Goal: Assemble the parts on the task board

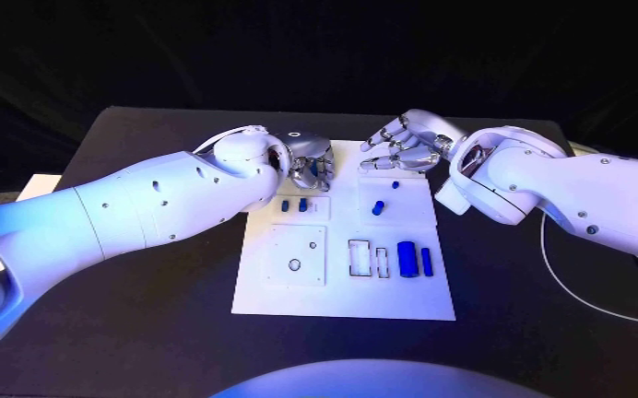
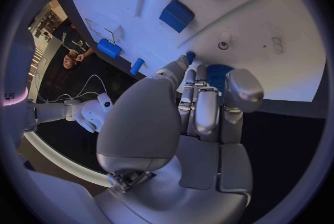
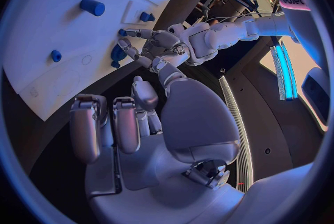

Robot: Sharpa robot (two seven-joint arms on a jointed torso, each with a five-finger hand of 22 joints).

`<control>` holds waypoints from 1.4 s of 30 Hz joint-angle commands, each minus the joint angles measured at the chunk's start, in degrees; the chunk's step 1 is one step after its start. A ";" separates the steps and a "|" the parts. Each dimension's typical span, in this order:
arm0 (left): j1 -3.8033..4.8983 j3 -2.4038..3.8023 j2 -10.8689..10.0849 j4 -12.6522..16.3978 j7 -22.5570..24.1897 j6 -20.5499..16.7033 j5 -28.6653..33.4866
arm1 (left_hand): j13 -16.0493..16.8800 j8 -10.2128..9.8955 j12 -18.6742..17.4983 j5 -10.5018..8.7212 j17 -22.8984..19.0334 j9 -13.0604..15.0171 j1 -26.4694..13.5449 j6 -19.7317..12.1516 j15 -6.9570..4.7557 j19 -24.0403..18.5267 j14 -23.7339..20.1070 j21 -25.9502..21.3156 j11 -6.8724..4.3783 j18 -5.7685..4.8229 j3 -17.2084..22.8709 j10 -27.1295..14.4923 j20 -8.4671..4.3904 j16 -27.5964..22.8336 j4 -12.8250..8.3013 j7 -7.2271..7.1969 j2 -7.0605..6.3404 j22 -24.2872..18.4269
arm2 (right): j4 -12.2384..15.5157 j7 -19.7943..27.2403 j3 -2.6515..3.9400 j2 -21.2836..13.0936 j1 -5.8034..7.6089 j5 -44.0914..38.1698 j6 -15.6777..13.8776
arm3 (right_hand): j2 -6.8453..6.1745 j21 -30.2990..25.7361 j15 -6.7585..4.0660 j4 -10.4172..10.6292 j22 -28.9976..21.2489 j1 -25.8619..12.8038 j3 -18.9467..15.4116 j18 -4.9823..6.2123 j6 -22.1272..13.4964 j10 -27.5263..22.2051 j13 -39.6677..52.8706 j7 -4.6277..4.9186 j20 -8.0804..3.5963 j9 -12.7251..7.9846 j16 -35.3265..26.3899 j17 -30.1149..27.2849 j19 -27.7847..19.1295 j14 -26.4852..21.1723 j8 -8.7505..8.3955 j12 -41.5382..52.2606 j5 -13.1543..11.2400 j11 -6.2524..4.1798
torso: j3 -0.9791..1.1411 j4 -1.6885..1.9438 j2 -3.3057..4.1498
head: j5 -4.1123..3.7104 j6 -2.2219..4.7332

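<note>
Your left hand (image 1: 309, 160) sits at the board's (image 1: 399, 301) far left corner, fingers curled down onto a ribbed blue part (image 2: 219, 75) there; whether it truly grips that part or only presses on it, you cannot tell from these pictures. Your right hand (image 1: 409, 145) hovers over the board's far right edge, fingers (image 3: 127, 123) loosely curled and apart, with nothing in them.

Going from the near edge of the board outward: a square plate (image 1: 294, 255) lies at near left, with small holes in it. Beside it, at near right, you have a row of rectangular slots (image 1: 369, 258); the two left slots look open, and two blue blocks (image 1: 407, 259) stand in the right-hand ones. Further out, two small blue pegs (image 1: 294, 204) stand side by side at mid left. At mid right a blue cylinder (image 1: 378, 206) stands upright, with a smaller blue peg (image 1: 395, 185) just beyond it, near the right hand.
</note>
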 commanded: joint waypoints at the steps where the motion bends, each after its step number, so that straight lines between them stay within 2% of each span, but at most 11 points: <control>1: -0.08 0.01 0.27 -0.03 -0.90 2.65 -1.31 | -0.12 -0.30 -0.45 -0.11 -0.11 -0.12 -0.30 0.47 -0.30 2.04 1.94 0.18 0.06 -0.38 0.28 0.47 -0.44 -0.27 0.09 0.03 -0.19 0.06 | 0.03 0.54 0.00 0.07 -0.04 -0.16 0.55 | 0.40 -0.17 0.11 -0.12 3.08 0.15 -0.15 -0.02 0.36 -0.50 -0.04 0.11 -0.01 0.05 -0.37 6.44 0.13 4.32 0.13 -0.16 0.21 -0.09 | 0.02 -0.01 -0.04 | -0.01 -0.04; 31: -0.33 0.01 1.28 -0.63 -1.89 4.17 -1.44 | -0.76 -1.44 -1.87 -0.14 -0.90 -1.08 -0.86 0.46 -0.52 2.04 1.96 -0.06 -0.03 -0.31 1.35 1.52 -0.67 -0.14 0.05 -0.02 -0.50 0.09 | 0.13 0.51 0.01 0.08 -0.04 -0.16 0.70 | 0.49 -0.16 0.10 -0.13 3.11 0.27 -0.15 -0.02 0.37 -0.47 0.02 0.12 -0.02 0.05 -0.37 6.46 0.15 4.33 0.13 -0.05 0.33 -0.09 | 0.04 -0.03 -0.04 | -0.28 -0.22; 42: -0.35 0.01 1.49 -0.68 -2.17 5.87 -1.07 | -1.44 -2.58 -3.62 -0.10 -1.75 -1.89 -1.41 0.09 0.42 2.00 1.84 -0.78 0.70 -0.38 1.93 0.84 -0.16 -0.14 -0.07 -0.35 -0.90 -0.27 | 0.14 0.51 0.01 0.07 -0.04 -0.16 0.74 | 0.53 -0.18 0.10 -0.11 3.09 0.29 -0.17 -0.02 0.41 -0.43 0.08 0.12 -0.02 0.06 -0.37 6.48 0.14 4.33 0.15 0.06 0.37 -0.08 | 0.04 0.00 -0.06 | -0.37 -0.35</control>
